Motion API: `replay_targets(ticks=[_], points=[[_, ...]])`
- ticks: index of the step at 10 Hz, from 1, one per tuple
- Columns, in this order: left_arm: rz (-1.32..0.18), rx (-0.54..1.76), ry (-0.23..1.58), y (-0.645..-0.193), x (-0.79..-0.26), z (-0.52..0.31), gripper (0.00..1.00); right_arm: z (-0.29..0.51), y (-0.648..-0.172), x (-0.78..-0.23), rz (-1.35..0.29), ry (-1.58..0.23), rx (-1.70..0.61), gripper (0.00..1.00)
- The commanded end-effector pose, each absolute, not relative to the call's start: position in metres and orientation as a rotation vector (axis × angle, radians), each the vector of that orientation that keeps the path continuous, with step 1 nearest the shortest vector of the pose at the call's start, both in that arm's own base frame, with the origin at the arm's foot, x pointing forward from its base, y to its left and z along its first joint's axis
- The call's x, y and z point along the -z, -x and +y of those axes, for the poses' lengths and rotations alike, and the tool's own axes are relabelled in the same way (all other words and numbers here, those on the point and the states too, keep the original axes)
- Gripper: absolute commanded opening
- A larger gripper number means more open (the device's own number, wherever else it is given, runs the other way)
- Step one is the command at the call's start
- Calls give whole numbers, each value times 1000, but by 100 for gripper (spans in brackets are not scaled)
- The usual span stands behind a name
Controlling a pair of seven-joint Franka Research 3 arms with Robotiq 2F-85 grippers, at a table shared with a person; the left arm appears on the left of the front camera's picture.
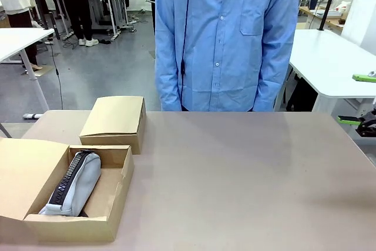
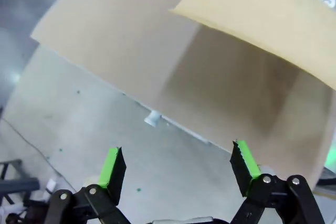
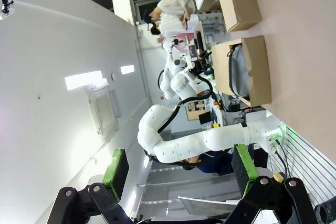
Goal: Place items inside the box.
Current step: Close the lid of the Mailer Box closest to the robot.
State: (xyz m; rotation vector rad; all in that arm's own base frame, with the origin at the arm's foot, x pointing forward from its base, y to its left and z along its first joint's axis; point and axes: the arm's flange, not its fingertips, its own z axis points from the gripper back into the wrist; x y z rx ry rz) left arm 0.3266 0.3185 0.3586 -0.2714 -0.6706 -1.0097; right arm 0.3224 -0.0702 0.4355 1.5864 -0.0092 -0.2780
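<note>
Cardboard filled most of the space ahead of the left gripper (image 2: 178,169), whose green pads stood wide apart with nothing between them; the box (image 1: 111,195) flap hung just above and beyond its fingertips. Inside the box lay the grey pencil case (image 1: 76,185), lengthwise. Well away, the right gripper (image 3: 178,174) stood open and empty too, with the box far off beyond its fingers.

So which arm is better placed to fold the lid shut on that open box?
Probably the left: its open gripper hovers by the box's lid flap, on the table's left side. The right gripper sits at the far right edge.
</note>
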Motion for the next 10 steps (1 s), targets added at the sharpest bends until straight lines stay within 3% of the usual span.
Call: replay_targets(ticks=[1,3,8,10], points=[[-570,980,285,-340,-341,299,100,-70,-323,-443,4,-1610,297,100],[-545,1043,387,-351,-319,274,100,-70,-323,-443,4,-1610,297,100],[-755,1170,894,-343,-337,246,100,-70,-323,-443,4,-1610,297,100],[-846,1186,978,-329,-355,244,100,-70,-323,-443,4,-1610,297,100]])
